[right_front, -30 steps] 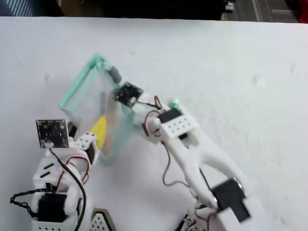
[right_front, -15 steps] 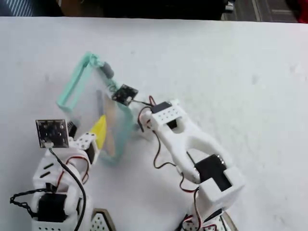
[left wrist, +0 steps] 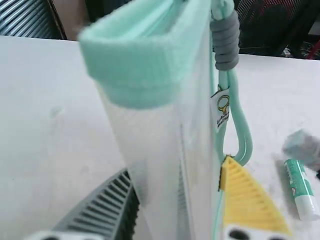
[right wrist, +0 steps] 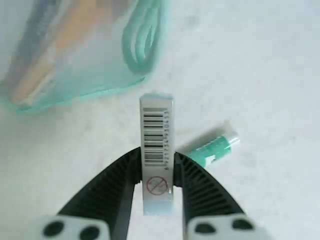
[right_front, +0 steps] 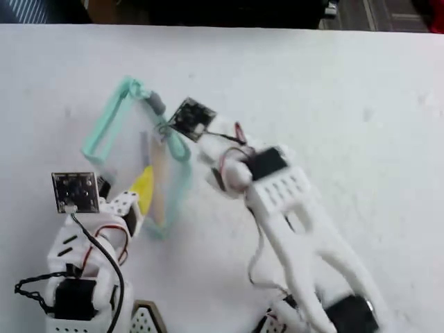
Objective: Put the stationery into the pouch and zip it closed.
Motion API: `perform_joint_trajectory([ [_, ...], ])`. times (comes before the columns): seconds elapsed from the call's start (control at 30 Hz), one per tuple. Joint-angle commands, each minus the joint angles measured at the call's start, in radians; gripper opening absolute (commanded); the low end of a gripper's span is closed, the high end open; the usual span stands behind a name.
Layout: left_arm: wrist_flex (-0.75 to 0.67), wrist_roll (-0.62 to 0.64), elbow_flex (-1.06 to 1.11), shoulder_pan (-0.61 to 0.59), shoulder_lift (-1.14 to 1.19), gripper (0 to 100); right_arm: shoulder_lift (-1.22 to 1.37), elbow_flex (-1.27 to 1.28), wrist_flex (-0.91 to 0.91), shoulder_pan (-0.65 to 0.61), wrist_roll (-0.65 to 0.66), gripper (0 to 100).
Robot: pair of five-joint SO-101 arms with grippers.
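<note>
A clear pouch [right_front: 135, 149] with mint-green trim lies left of centre, with several long items inside, one of them orange [right wrist: 60, 45]. My left gripper [left wrist: 177, 170] is shut on the pouch's near end, with a grey finger [left wrist: 107, 210] on one side and a yellow finger [left wrist: 247, 200] on the other. My right gripper [right wrist: 156, 156] is shut on a white eraser [right wrist: 156, 120] with a barcode. It holds the eraser just above the table beside the pouch [right wrist: 75, 50]. A green-and-white glue stick [right wrist: 212, 146] lies on the table close by.
The pouch's grey cord stopper [left wrist: 226, 42] and green loop hang at its far corner [right_front: 156, 104]. The right arm [right_front: 291, 208] stretches from the front right across to the pouch. White table [right_front: 333, 90] spreads to the right and back.
The right arm has stretched forward, and its wrist has moved slightly away along the pouch's right side. The pouch's far end shifted a little left. The left arm has kept still.
</note>
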Motion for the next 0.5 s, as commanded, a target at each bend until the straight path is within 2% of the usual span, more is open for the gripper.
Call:
perform_joint_trajectory([
  [0.0, -0.026, 0.006, -0.008, 0.031, -0.01, 25, -0.251, -0.034, 0.044, 0.005, 0.008, 1.7],
  [0.2, -0.018, 0.005, -0.006, 0.113, -0.01, 25, -0.499, -0.035, 0.047, 0.01, 0.005, 1.7],
  [0.37, -0.014, 0.005, -0.005, 0.177, -0.01, 25, -0.598, -0.038, 0.033, 0.007, -0.002, 1.7],
  [0.47, 0.005, -0.017, -0.006, 0.222, -0.01, 25, -0.636, -0.038, -0.044, 0.002, -0.034, 1.7],
])
